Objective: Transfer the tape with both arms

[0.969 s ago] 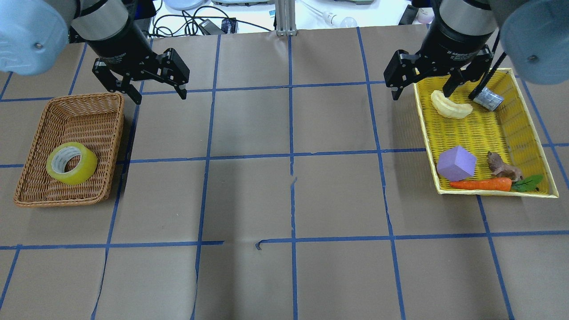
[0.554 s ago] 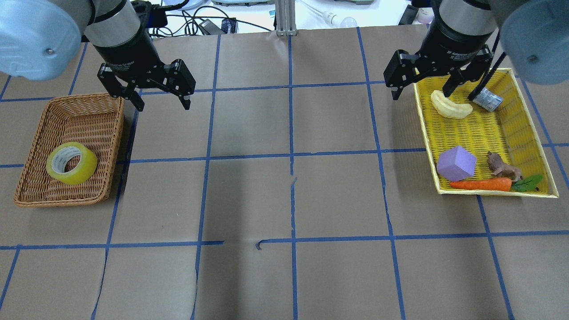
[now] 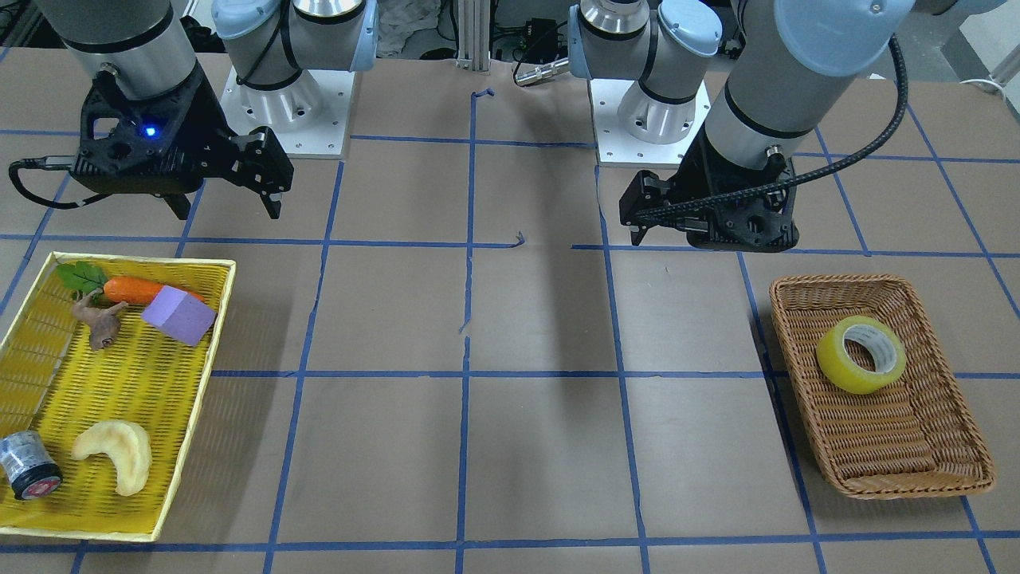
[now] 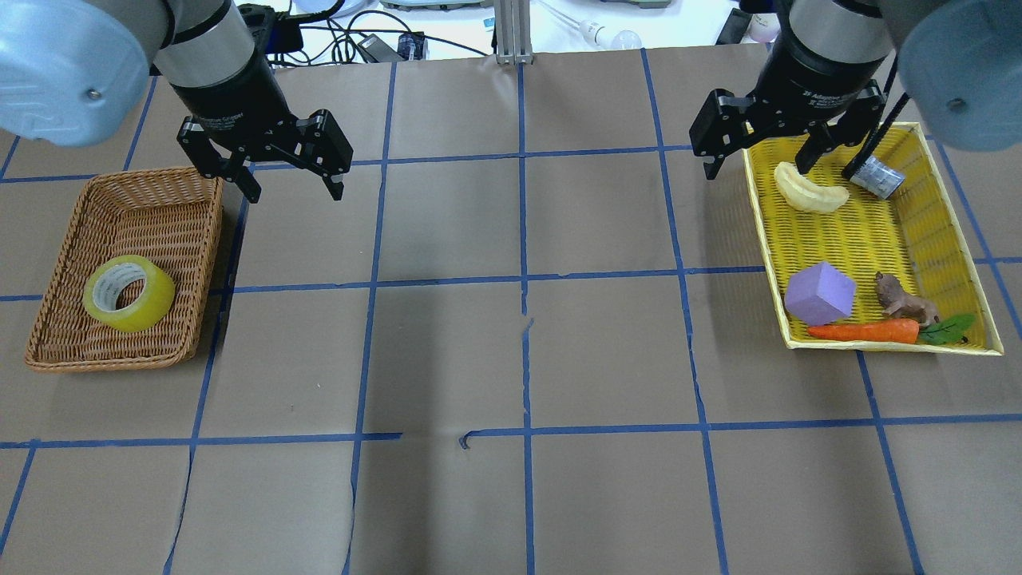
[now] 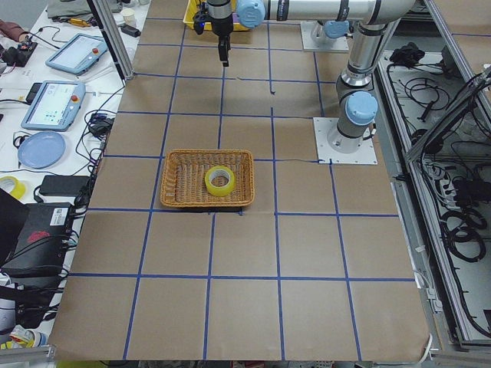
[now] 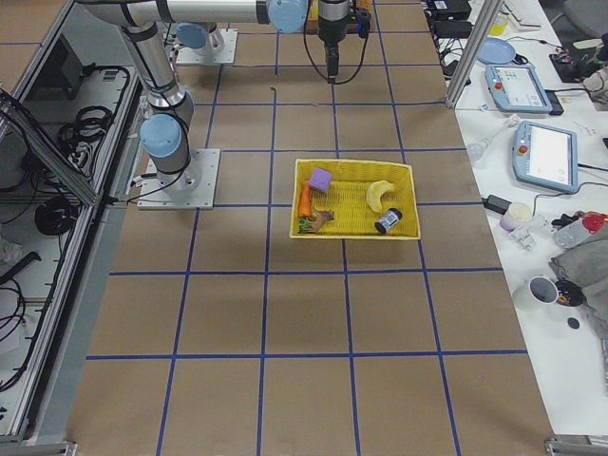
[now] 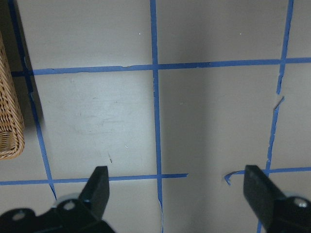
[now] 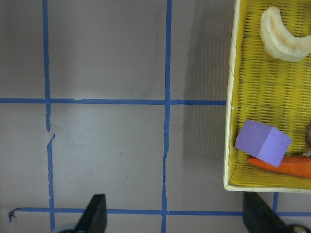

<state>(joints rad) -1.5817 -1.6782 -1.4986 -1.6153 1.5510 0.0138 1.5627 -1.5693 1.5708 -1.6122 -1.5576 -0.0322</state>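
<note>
Well, the left gripper (image 4: 295, 192) hung with its fingers spread wide and nothing between them, above the table (image 4: 607, 351) just beside the wicker basket (image 4: 108, 361). White lettering on its collar was too small to make out. The tape (image 4: 128, 293) lay apart from it in the basket's near half, its core printed with marks I couldn't read. The right gripper (image 4: 756, 169), equally agape and empty, hovered by the yellow tray's (image 4: 894, 348) far corner. Its collar read "2F Adaptive", the rest unclear. A purple block (image 4: 819, 293) and a carrot (image 4: 866, 331) lay in that tray.
</note>
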